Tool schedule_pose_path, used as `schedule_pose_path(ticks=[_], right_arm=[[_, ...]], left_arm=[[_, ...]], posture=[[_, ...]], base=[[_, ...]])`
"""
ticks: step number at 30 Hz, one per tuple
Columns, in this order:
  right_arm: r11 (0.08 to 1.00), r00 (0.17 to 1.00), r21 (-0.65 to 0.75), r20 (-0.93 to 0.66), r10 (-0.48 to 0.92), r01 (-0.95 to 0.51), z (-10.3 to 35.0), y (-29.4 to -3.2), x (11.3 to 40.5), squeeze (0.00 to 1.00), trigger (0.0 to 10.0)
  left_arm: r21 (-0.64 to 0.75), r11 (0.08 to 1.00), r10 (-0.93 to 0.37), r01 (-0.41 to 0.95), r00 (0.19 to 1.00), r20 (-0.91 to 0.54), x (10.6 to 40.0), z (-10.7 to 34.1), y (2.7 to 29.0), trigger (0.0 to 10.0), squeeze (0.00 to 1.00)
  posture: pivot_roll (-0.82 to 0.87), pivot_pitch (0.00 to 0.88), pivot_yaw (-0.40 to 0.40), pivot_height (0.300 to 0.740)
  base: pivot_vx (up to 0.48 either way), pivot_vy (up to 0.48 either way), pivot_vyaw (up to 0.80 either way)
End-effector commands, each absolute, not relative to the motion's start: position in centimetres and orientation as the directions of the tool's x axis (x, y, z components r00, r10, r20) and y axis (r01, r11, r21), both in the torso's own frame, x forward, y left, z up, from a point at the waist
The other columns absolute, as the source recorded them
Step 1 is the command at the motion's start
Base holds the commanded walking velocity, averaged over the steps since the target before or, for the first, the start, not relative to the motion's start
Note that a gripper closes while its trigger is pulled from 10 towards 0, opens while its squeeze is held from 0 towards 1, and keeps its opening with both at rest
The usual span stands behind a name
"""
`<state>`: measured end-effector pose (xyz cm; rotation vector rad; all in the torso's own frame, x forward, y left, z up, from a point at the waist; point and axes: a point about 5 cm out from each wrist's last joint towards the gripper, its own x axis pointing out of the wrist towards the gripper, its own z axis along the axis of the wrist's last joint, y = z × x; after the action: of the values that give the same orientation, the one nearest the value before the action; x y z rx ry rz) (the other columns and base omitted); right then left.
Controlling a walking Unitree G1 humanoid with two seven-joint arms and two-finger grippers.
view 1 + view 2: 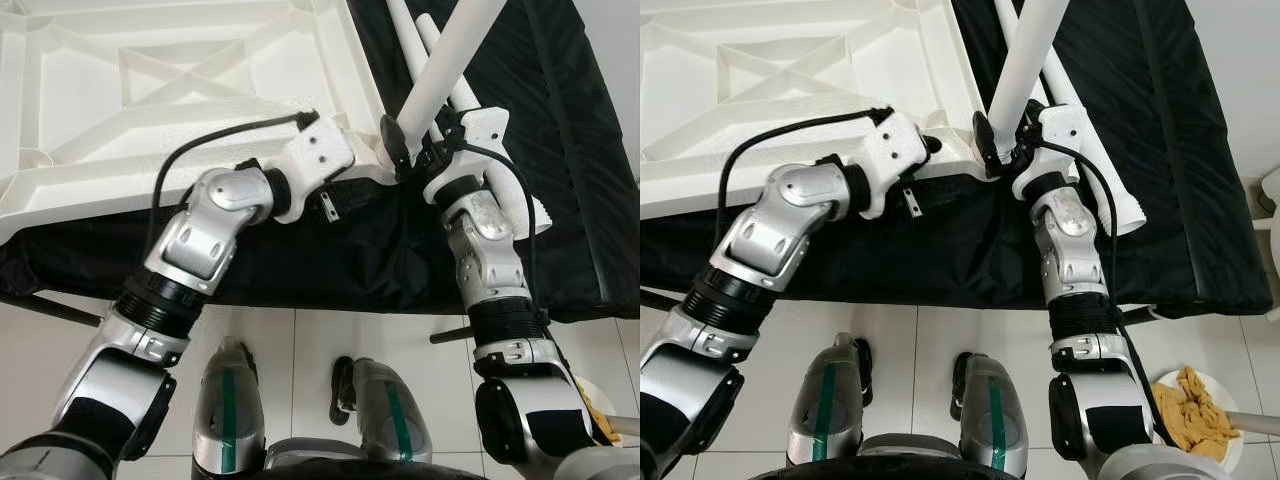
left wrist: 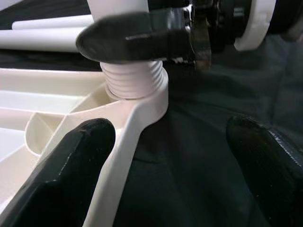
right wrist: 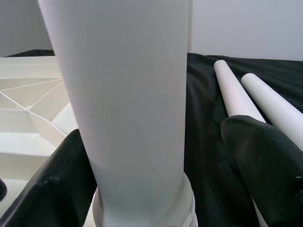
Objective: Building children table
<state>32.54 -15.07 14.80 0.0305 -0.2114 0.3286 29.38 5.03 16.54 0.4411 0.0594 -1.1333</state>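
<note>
Head views give us the whole layout: at our left the white tabletop (image 1: 150, 90) lies upside down, ribs up, on a black cloth (image 1: 330, 250) that covers the work surface. Our left gripper (image 2: 165, 156) sits at the tabletop's near corner. Going right, a white table leg (image 1: 445, 70) stands tilted in the corner socket (image 2: 142, 94), and our right gripper (image 1: 405, 150) is at its base. Further right, two more spare legs (image 1: 480, 110) lie on the cloth, and a basin with a yellowish cloth (image 1: 1195, 410) rests on the tiled floor (image 1: 330, 340) by our right side.

Left wrist view adds what the head cannot see: the leg's threaded end sits in the socket with several threads exposed above the rim. Our left fingers (image 2: 71, 165) are spread wide, one on each side of the tabletop's corner edge; we cannot tell whether they touch it.

Right wrist view shows the leg's smooth shaft close up between our right fingers (image 3: 265, 161), one at each side; whether they press on it we cannot tell.
</note>
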Motion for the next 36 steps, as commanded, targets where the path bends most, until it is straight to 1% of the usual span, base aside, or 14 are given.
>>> schedule_pose_path(ticks=[1,4,6,11,13,21,22,25,26,27,28,33,34,36], right_arm=[[0.942,0.922,0.000,0.206,0.328,-0.335,14.8,-15.2,32.5,0.00,10.0],[0.940,0.919,0.001,0.208,0.333,-0.341,14.9,-15.1,32.5,0.00,10.0],[0.935,0.914,0.006,0.214,0.345,-0.355,15.0,-14.9,32.4,0.00,10.0],[0.933,0.912,0.007,0.216,0.350,-0.360,15.0,-14.9,32.4,0.00,10.0],[0.933,0.911,0.005,0.217,0.351,-0.361,15.1,-15.0,32.3,0.00,10.0],[0.933,0.912,0.006,0.217,0.349,-0.359,15.0,-15.1,32.2,0.00,10.0],[0.934,0.912,0.005,0.216,0.348,-0.358,15.0,-15.2,32.2,0.00,10.0],[0.934,0.912,0.004,0.216,0.349,-0.358,15.0,-15.2,32.2,0.00,10.0],[0.933,0.912,0.003,0.215,0.350,-0.359,15.0,-15.2,32.2,0.00,10.0],[0.933,0.912,0.003,0.215,0.350,-0.359,15.0,-15.2,32.2,0.00,10.0],[0.933,0.911,0.002,0.215,0.351,-0.360,15.0,-15.2,32.2,0.00,10.0],[0.933,0.911,0.003,0.215,0.352,-0.361,14.9,-15.2,32.1,0.00,10.0],[0.932,0.911,0.002,0.214,0.354,-0.362,14.9,-15.2,32.1,0.00,10.0],[0.931,0.910,0.001,0.214,0.356,-0.365,14.9,-15.2,32.1,0.00,10.0]], left_arm=[[0.296,0.380,-0.837,0.876,0.462,-0.294,29.5,15.8,4.9,10.0,0.00],[0.293,0.389,-0.830,0.873,0.471,-0.300,29.7,15.7,4.9,10.0,0.00],[0.289,0.422,-0.798,0.859,0.503,-0.331,30.2,15.4,5.2,10.0,0.00],[0.285,0.450,-0.766,0.846,0.530,-0.365,30.8,15.0,5.5,10.0,0.00],[0.274,0.480,-0.737,0.834,0.552,-0.389,31.2,14.7,5.7,10.0,0.00],[0.277,0.516,-0.706,0.811,0.586,-0.398,32.1,14.8,6.2,10.0,0.00],[0.267,0.517,-0.710,0.813,0.582,-0.397,32.1,14.9,6.3,4.8,0.00],[0.273,0.509,-0.714,0.816,0.578,-0.395,32.2,15.0,6.3,4.8,0.00],[0.266,0.510,-0.717,0.818,0.575,-0.394,32.2,14.9,6.4,1.5,0.00],[0.260,0.511,-0.719,0.819,0.573,-0.393,32.2,14.9,6.4,1.5,0.00],[0.274,0.511,-0.717,0.815,0.580,-0.387,32.2,15.0,6.4,0.0,0.00],[0.297,0.506,-0.711,0.809,0.587,-0.388,32.3,15.0,6.5,0.0,0.00],[0.307,0.502,-0.706,0.809,0.588,-0.395,32.4,14.9,6.5,10.0,0.00],[0.317,0.505,-0.695,0.803,0.596,-0.402,32.6,14.8,6.6,10.0,0.00]], posture=[[0.09,0.092,-0.048,0.740],[0.08,0.092,-0.048,0.740],[0.08,0.092,-0.045,0.740],[0.08,0.091,-0.044,0.740],[0.08,0.088,-0.039,0.740],[0.07,0.079,-0.035,0.740],[0.07,0.077,-0.035,0.740],[0.07,0.077,-0.035,0.740],[0.07,0.075,-0.033,0.740],[0.07,0.075,-0.033,0.740],[0.07,0.071,-0.033,0.740],[0.07,0.066,-0.033,0.740],[0.07,0.063,-0.034,0.740],[0.07,0.060,-0.035,0.740]], base=[[0.000,0.000,0.00],[0.000,0.000,0.00],[0.000,0.000,0.00],[0.000,0.000,0.00],[0.000,0.000,0.00],[0.000,0.000,0.00],[0.000,0.000,0.00],[0.000,0.000,0.00],[0.000,0.000,0.00],[0.000,0.000,0.00],[0.000,0.000,0.00],[0.000,0.000,0.00],[0.000,0.000,0.00],[0.000,0.000,0.00]])
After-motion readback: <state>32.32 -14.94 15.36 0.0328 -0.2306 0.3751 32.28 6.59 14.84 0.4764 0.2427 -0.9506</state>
